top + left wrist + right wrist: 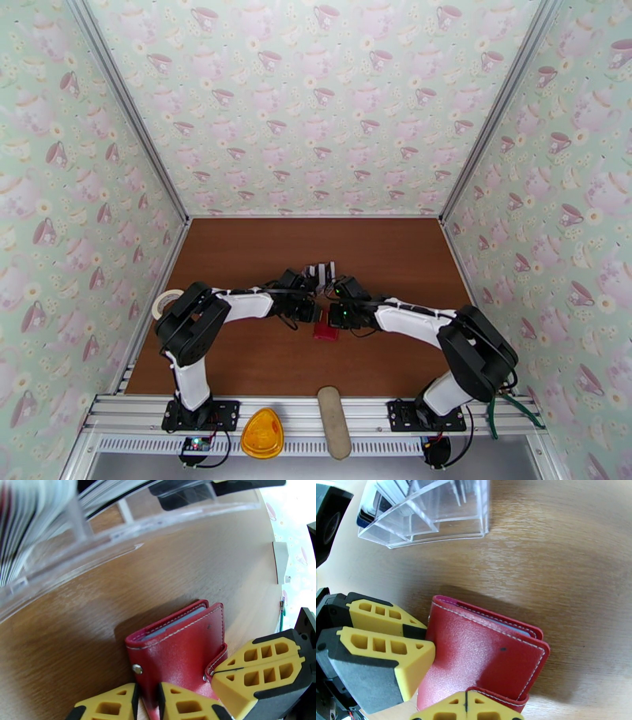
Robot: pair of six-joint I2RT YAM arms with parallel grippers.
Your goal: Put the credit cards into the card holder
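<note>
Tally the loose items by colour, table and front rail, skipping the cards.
Red: 1, card holder
Clear: 1, plastic rack
Orange: 1, rounded piece
Beige: 1, oblong piece
White: 1, ring
Total: 5

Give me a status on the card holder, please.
Left gripper clamped on edge of folded card holder; right gripper shut at its snap tab. Credit cards in clear rack. Nothing blocking.

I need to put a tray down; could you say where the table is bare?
Bare: the far strip between rack and back wall, and the near strip between wallet and rail. Crowded: the centre, around both; tape at the left edge.
</note>
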